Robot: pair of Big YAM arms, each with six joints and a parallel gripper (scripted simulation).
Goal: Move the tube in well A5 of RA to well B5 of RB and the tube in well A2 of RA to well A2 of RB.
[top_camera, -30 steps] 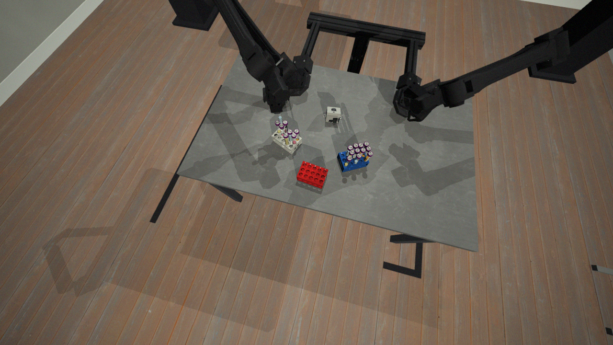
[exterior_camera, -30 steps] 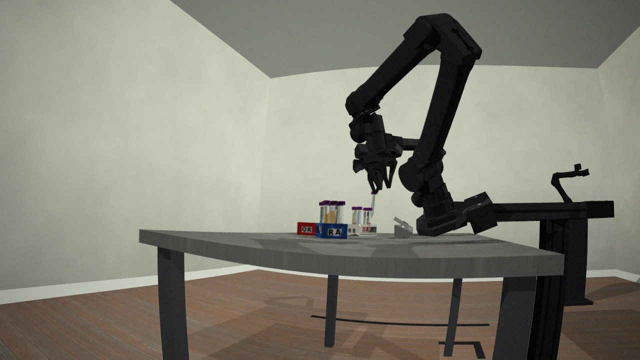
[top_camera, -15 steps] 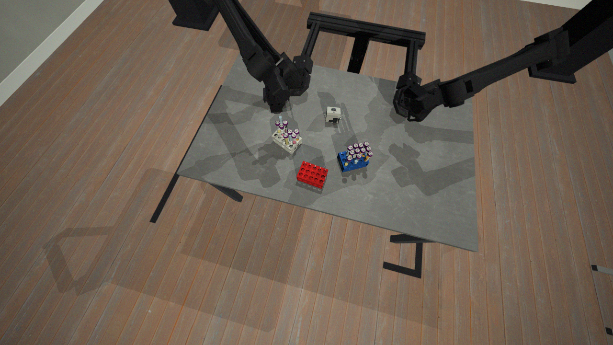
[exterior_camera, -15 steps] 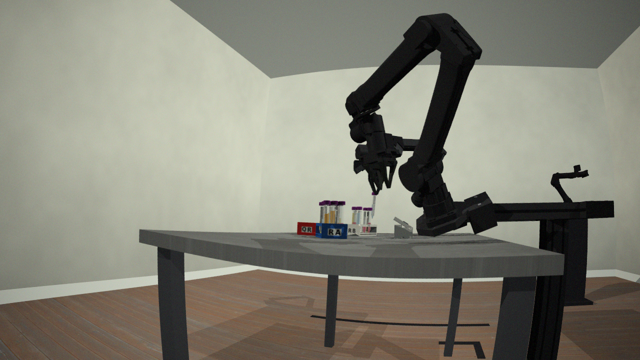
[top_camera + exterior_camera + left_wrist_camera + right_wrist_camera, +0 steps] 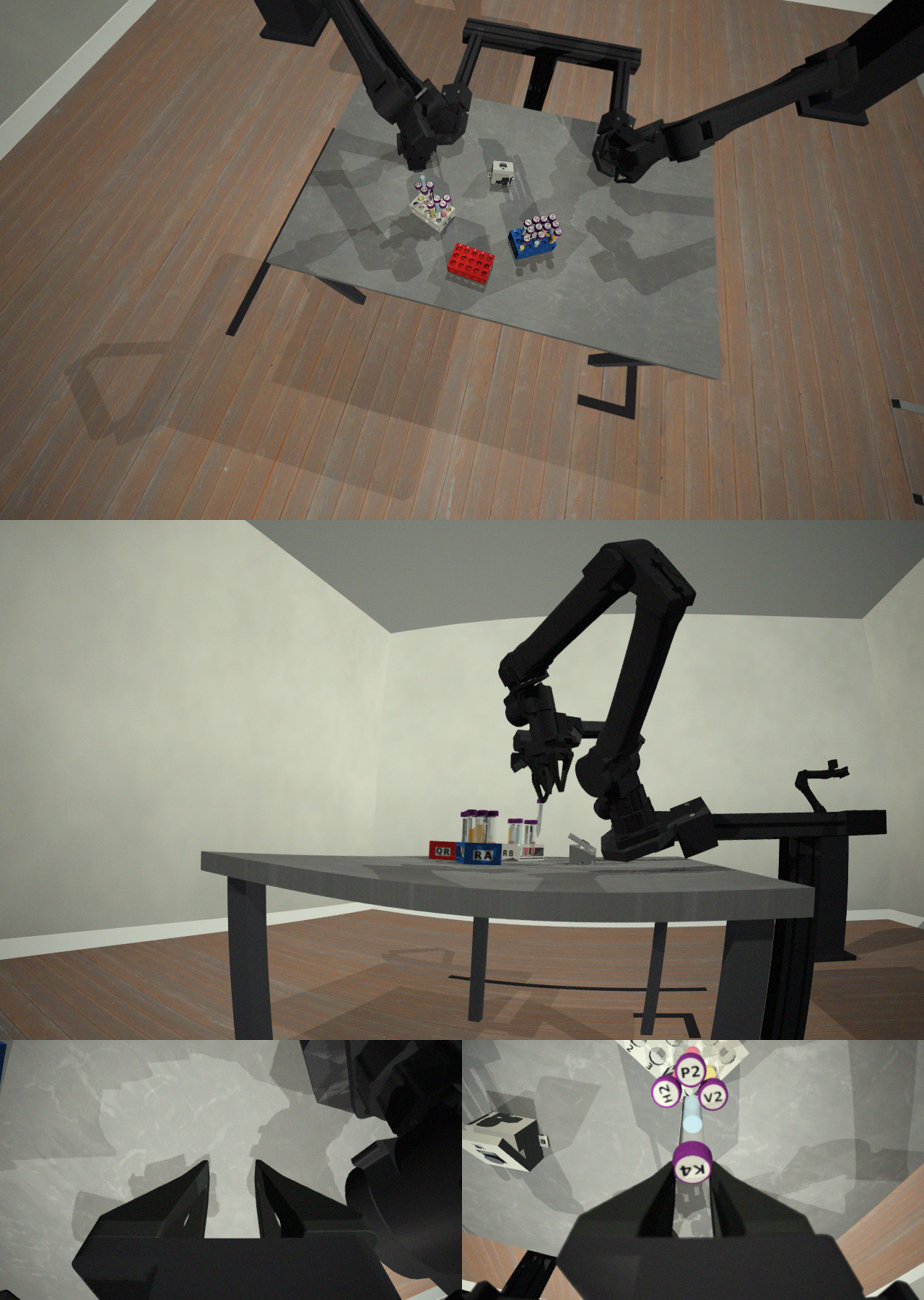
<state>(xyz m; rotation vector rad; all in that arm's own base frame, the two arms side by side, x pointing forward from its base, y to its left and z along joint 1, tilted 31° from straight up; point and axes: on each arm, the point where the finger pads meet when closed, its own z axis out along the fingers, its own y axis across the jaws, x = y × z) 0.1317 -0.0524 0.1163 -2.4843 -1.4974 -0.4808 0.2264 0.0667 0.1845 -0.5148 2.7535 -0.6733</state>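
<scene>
My right gripper (image 5: 692,1169) (image 5: 423,169) (image 5: 541,794) is shut on a clear tube with a purple cap marked K4 (image 5: 692,1167) (image 5: 421,180) (image 5: 539,814). It holds the tube upright above the near edge of the white rack RB (image 5: 440,223) (image 5: 510,853) (image 5: 735,1055). The tube's pale blue bottom hangs just short of three capped tubes, H2 (image 5: 665,1093), P2 (image 5: 690,1072) and V2 (image 5: 712,1097). The blue rack RA (image 5: 518,245) (image 5: 481,854) holds several capped tubes. My left gripper (image 5: 232,1168) (image 5: 619,174) is partly open and empty, above bare table far from both racks.
An empty red rack QR (image 5: 471,262) (image 5: 442,850) lies between the white and blue racks, nearer the table's far edge. The white DONE button box (image 5: 501,173) (image 5: 580,851) (image 5: 498,1137) stands near the arms' bases. A black frame stands behind the table.
</scene>
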